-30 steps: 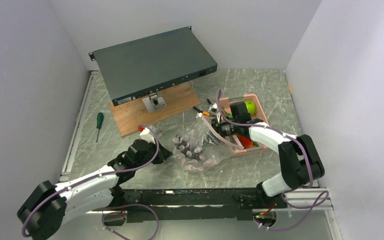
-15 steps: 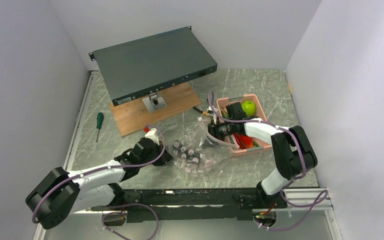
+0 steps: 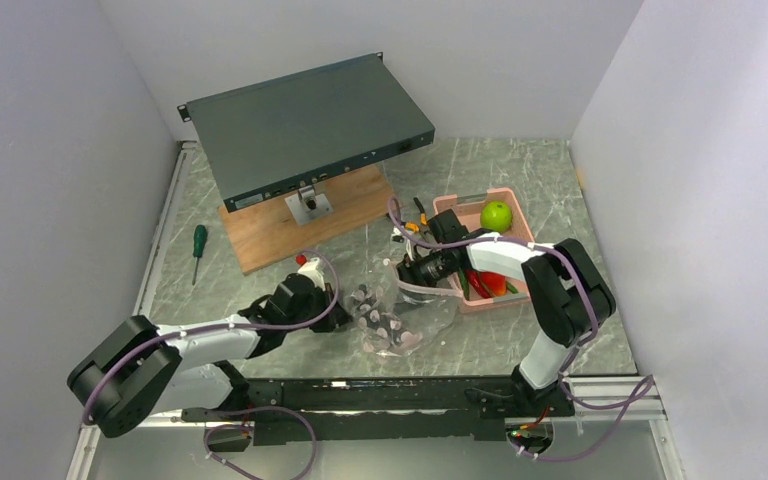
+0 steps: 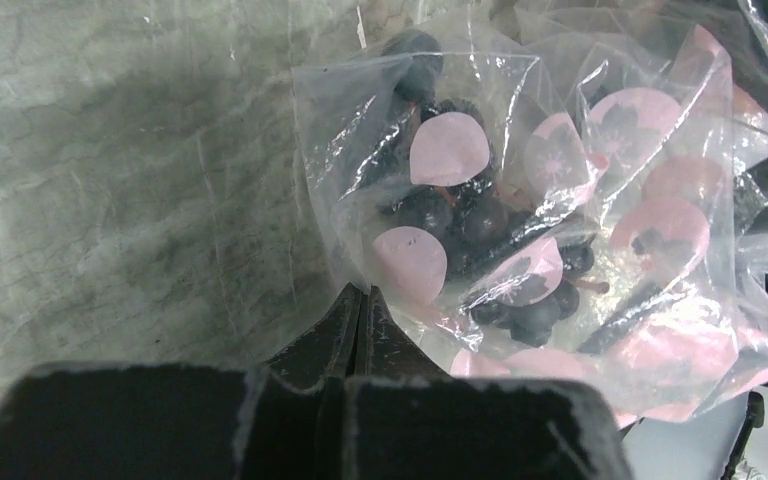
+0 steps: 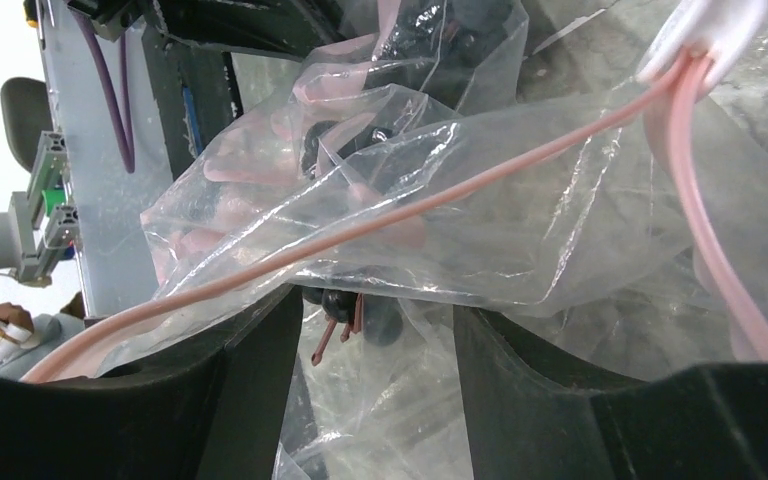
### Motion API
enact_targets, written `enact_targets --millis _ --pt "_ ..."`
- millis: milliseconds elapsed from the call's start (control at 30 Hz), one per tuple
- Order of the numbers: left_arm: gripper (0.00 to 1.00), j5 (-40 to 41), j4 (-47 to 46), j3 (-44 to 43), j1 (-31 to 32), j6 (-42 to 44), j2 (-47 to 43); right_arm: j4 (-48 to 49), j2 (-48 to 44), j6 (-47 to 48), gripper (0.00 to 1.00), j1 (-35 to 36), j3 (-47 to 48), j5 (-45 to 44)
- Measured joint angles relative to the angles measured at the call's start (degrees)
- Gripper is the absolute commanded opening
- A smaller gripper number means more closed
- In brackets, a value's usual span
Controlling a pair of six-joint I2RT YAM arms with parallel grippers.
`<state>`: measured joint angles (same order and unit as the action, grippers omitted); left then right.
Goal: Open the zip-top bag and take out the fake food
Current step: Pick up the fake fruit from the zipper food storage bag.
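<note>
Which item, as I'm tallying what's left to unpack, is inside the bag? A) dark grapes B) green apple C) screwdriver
A: the left wrist view shows dark grapes inside the bag, while the green apple sits in the pink basket.

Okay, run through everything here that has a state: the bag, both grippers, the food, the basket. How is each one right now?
zip-top bag: crumpled, zip mouth looks parted.
grapes: inside the bag.
left gripper: shut, pinching the bag's edge.
right gripper: open, bag plastic between its fingers.
green apple: out of the bag, in the pink basket.
red pieces: in the basket.
</note>
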<state>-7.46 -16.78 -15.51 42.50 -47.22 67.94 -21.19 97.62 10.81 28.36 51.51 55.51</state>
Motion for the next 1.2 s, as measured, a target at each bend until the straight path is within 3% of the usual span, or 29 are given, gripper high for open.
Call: enact_targets --millis 100,300,367,500,600,1000,1200 --pt "0.00 -0.79 -1.16 -0.22 0.00 -0.02 1.60 -0.94 0.09 0.48 0.56 0.63 0.39 -0.20" --pt "0.00 -1.70 -2.51 -0.39 0.00 -0.04 2.82 -2.93 -0.42 2.89 0.27 0.55 1.79 2.80" --pt "0.00 -1.70 -2.51 -0.39 0.00 -0.04 2.82 -3.82 -0.87 3.98 0.24 0.55 1.92 4.83" --pt "0.00 -1.68 -2.54 -0.39 0.00 -0.20 2.58 -7.82 0.13 7.02 0.25 0.83 3.69 7.21" --pt "0.00 -1.70 -2.86 -0.39 0.00 -0.48 1.95 -10.14 3.17 8.39 0.34 1.44 5.73 7.02" --pt "0.00 -2.05 -7.13 1.09 0.00 -2.01 0.46 -11.56 6.45 6.64 0.54 4.09 6.10 -1.33" --pt "0.00 -2.21 -7.80 1.79 0.00 -2.19 0.04 -11.58 6.45 6.58 0.52 4.59 6.10 -4.52"
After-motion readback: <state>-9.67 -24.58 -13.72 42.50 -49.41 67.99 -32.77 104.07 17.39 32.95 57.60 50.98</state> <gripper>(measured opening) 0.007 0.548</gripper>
